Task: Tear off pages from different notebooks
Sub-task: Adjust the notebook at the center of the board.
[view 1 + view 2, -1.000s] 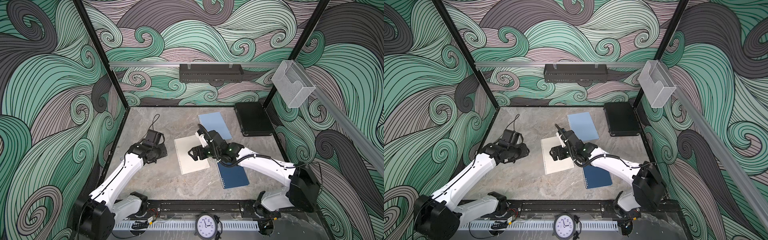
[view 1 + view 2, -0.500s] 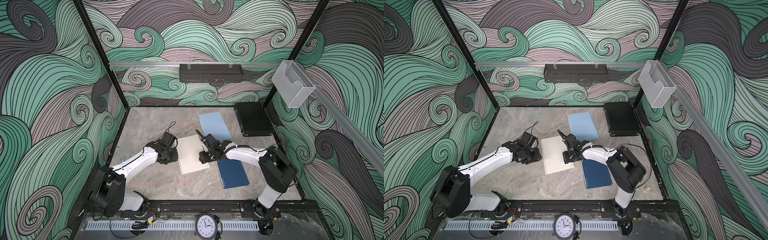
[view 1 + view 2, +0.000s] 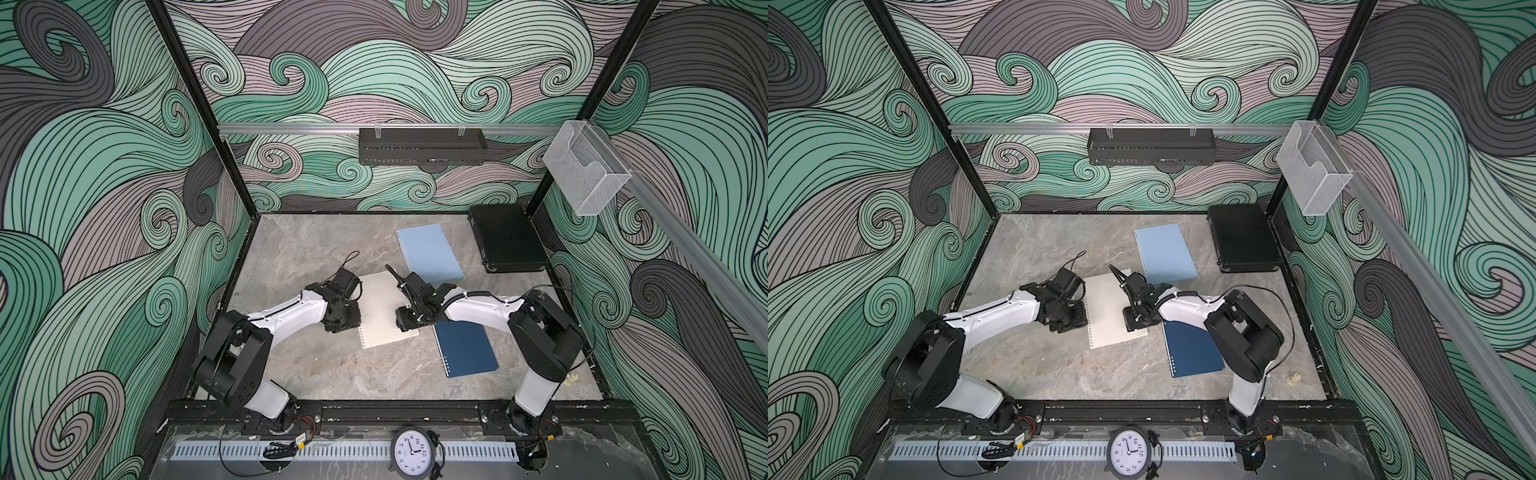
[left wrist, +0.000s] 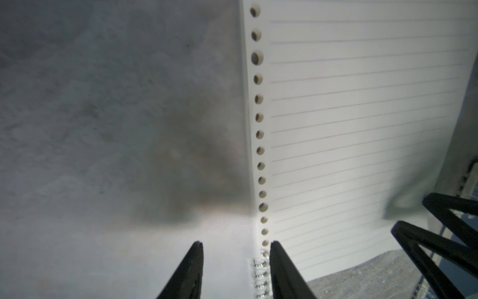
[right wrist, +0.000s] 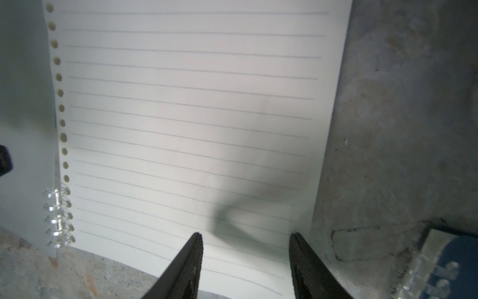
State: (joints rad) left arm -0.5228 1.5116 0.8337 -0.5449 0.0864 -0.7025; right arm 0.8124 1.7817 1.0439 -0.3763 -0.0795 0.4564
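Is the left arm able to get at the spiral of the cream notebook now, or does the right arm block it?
Probably yes. The left gripper stands astride the spiral of the cream notebook, jaws open, and the right gripper is over the notebook's opposite edge, out of the way.

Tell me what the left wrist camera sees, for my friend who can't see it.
A cream lined page with punched holes lies on the grey table. The left tool stands open, the wire spiral between its tips.
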